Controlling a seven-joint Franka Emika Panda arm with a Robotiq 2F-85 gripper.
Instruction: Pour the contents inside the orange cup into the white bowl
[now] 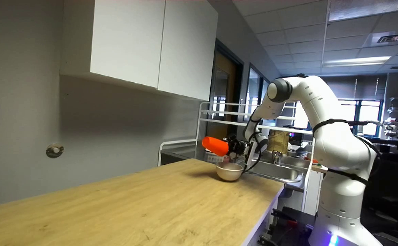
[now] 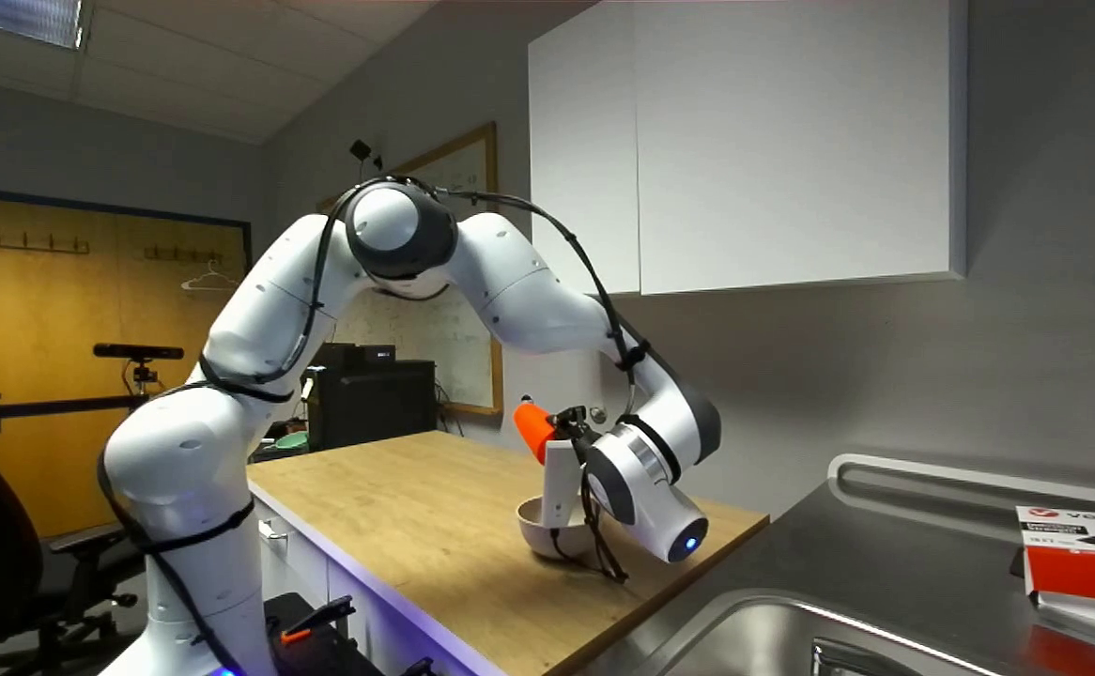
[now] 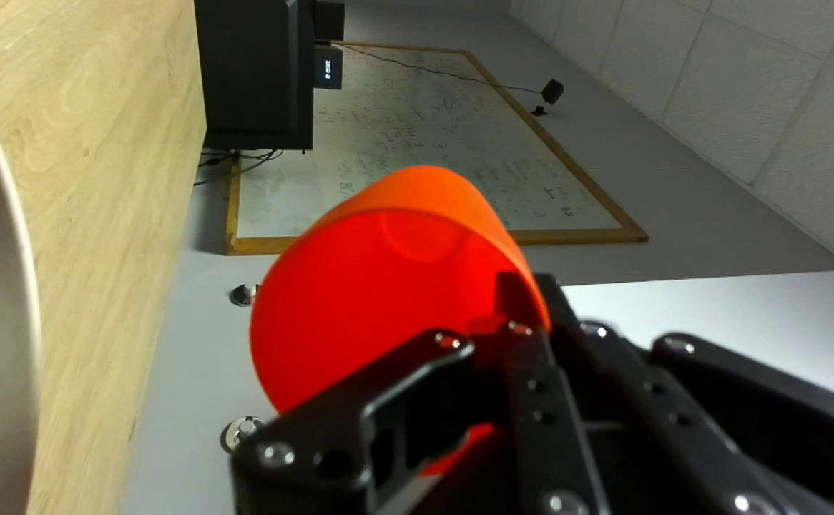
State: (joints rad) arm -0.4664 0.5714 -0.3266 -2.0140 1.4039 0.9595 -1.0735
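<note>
Nearest in the wrist view, note gripper (image 3: 537,304) pinching orange cup (image 3: 388,293) by its wall. Read cup's long axis as tilted mouth-low above white bowl (image 1: 229,174); before tipping steeper, confirm exact overlap, uncertain from these angles.

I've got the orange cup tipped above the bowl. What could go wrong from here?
The gripper seems to pinch the orange cup by one side of its rim, so it might twist or slip. The fingers cover part of the cup's mouth in the wrist view, so whatever pours out could hit them and scatter. In an exterior view, cables hang low in front of the white bowl; lowering the gripper might make them nudge it.
</note>
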